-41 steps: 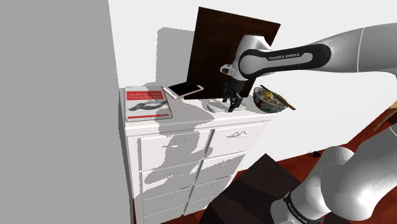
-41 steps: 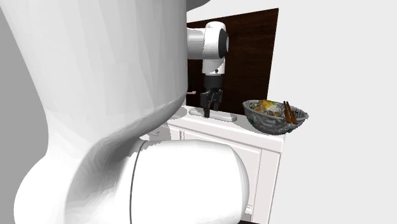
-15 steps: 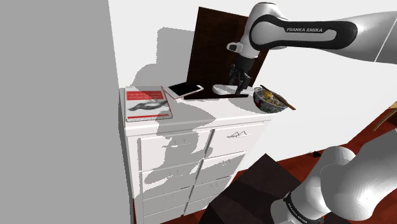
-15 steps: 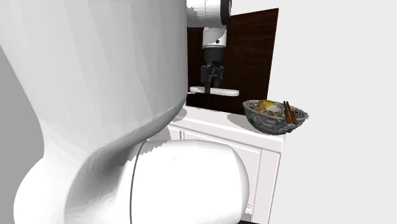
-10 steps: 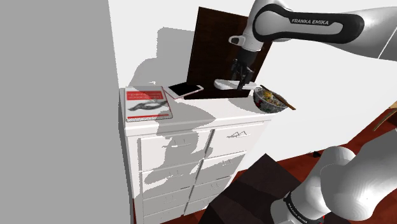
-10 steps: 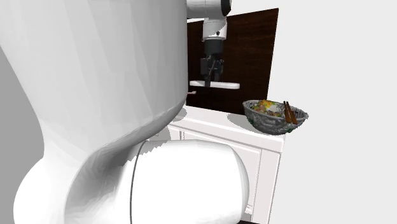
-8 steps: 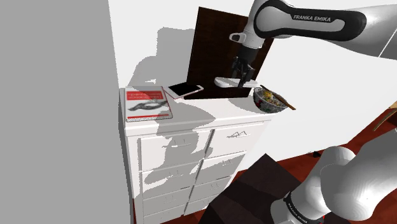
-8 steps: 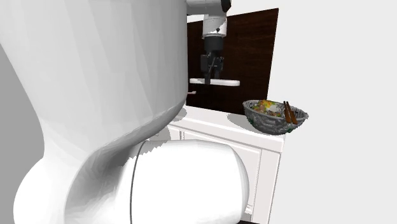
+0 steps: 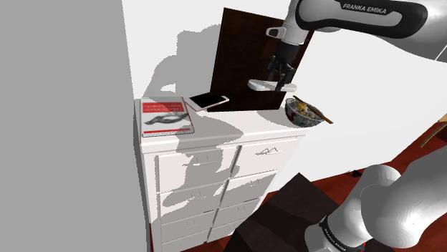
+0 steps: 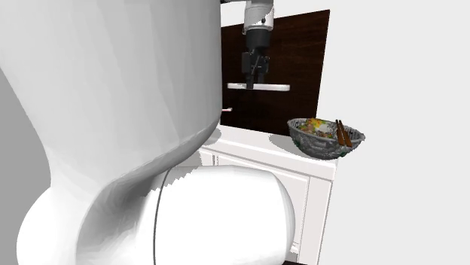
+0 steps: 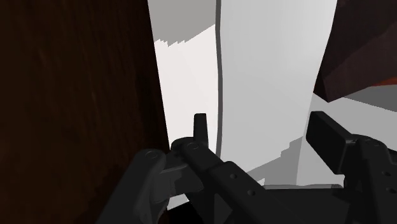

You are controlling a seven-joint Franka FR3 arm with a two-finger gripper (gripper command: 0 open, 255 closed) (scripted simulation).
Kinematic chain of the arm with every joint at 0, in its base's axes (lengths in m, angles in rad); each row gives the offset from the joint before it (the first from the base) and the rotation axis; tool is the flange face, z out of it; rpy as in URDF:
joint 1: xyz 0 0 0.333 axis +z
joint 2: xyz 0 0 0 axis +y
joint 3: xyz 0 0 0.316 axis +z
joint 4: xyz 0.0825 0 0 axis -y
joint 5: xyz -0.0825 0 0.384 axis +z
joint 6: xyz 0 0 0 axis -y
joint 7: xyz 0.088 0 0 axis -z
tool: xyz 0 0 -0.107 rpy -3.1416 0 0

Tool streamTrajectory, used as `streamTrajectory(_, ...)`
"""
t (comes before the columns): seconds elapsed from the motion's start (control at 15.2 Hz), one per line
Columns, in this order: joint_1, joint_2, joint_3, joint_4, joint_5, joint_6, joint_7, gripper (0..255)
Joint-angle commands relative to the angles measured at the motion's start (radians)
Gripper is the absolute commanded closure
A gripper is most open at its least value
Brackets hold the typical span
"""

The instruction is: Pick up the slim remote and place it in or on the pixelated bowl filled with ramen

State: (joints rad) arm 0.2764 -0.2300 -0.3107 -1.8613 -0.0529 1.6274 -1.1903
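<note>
**Remote in grip; bowl lower and to one side**

The gripper [image 10: 256, 78] pinches the slim white remote [image 10: 275, 87] near mid-length, long axis level and crosswise to the fingers. The ramen bowl [image 10: 322, 149] sits lower, beyond one remote end, on the dresser [image 10: 248, 140].

Dk wood panel [image 9: 242, 50]; dresser [image 9: 204, 172] matt wht; remote [image 9: 267, 85] smooth wht.

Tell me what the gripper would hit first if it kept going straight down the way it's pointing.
Probably the white dresser top, not the ramen bowl. The gripper points straight down with the slim remote clamped crosswise, so the remote would land first; depth is hard to judge.
</note>
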Motion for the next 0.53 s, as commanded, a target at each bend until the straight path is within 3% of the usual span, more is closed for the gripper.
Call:
streamTrajectory(0.0, -0.016, -0.024, -0.021, -0.021, -0.013, -0.001, -0.034, 255)
streamTrajectory(0.46, -0.081, -0.109, -0.110, -0.078, -0.069, -0.017, -0.174, 255)
